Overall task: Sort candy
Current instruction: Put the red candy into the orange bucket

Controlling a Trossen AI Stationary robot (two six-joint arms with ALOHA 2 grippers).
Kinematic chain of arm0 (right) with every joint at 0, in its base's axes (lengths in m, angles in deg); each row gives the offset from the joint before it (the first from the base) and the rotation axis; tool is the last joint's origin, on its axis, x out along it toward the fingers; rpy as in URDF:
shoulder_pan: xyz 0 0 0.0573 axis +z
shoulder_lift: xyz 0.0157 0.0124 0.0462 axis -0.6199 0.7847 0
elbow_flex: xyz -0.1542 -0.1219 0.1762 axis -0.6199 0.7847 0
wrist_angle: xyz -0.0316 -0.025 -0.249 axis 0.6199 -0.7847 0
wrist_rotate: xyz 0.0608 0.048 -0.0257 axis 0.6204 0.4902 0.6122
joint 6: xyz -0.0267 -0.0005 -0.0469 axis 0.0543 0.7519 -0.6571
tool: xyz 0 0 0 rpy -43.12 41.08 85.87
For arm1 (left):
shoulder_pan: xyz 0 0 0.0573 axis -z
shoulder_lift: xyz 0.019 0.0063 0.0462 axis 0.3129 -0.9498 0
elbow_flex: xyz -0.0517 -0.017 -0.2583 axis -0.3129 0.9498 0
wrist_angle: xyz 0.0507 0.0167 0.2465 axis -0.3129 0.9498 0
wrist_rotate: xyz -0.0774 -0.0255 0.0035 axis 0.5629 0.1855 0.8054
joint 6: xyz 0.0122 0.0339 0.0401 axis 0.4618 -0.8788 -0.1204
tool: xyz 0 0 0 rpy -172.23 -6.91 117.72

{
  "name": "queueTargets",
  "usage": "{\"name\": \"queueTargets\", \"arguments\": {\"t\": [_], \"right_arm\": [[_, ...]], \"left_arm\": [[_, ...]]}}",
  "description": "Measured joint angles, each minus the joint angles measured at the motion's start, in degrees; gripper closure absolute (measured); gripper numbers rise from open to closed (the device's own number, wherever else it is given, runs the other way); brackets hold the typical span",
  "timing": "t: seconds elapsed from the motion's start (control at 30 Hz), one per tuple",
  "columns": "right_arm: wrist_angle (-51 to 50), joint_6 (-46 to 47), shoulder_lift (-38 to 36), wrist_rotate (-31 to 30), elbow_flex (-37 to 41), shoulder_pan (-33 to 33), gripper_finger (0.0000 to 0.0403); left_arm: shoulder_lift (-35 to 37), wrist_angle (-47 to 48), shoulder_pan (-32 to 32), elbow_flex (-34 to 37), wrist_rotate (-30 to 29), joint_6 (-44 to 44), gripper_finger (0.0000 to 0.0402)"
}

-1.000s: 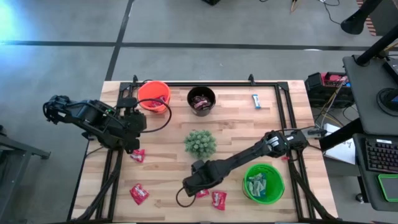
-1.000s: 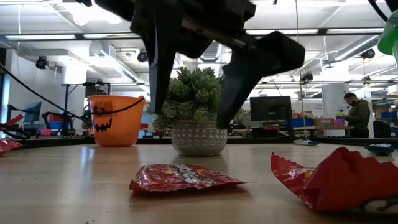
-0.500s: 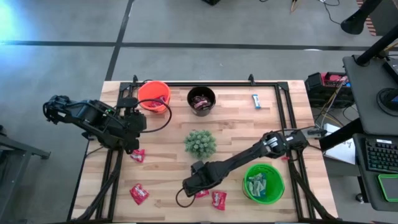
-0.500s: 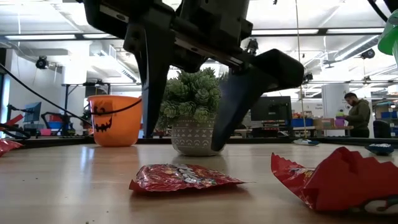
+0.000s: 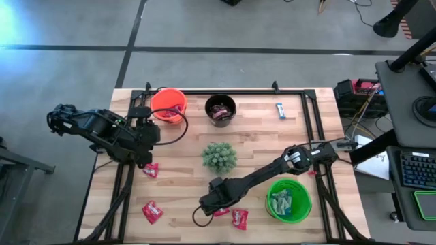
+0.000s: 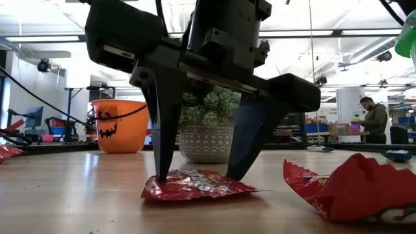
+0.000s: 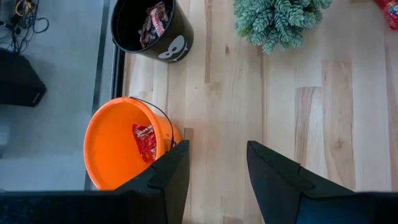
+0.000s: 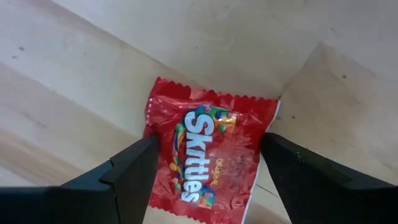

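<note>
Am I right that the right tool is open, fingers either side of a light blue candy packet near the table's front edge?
Not quite: the packet is red, not light blue. The right wrist view shows the open right tool straddling a flat red Skittles candy packet on the pale wooden table. The rest is right; the low view shows both fingertips down at its edges.

The right tool (image 5: 212,206) covers the red candy (image 5: 221,211) from above; another red wrapper (image 6: 354,188) runs off the low view's 3 o'clock edge.
</note>
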Motion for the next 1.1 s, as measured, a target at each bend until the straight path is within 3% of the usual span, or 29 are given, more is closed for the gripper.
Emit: {"name": "queueTargets", "arguments": {"t": [0.17,0.27,0.77,1.1], "right_arm": [[0.4,-0.3,0.8,1.3,0.0,-0.2,0.0130],[0.2,-0.2,0.8,1.4,0.1,-0.4,0.0153],[0.0,-3.4,0.7,1.6,0.2,-0.4,0.0382],[-0.8,-5.6,0.8,1.5,0.2,-0.5,0.0395]], "left_arm": [[0.0,0.0,0.0,0.0,0.0,0.0,0.0260],[0.0,0.0,0.0,0.0,0.0,0.0,0.0260],[0.0,0.0,0.0,0.0,0.0,-1.3,0.0260],[0.0,0.0,0.0,0.0,0.0,-1.3,0.0260]]}}
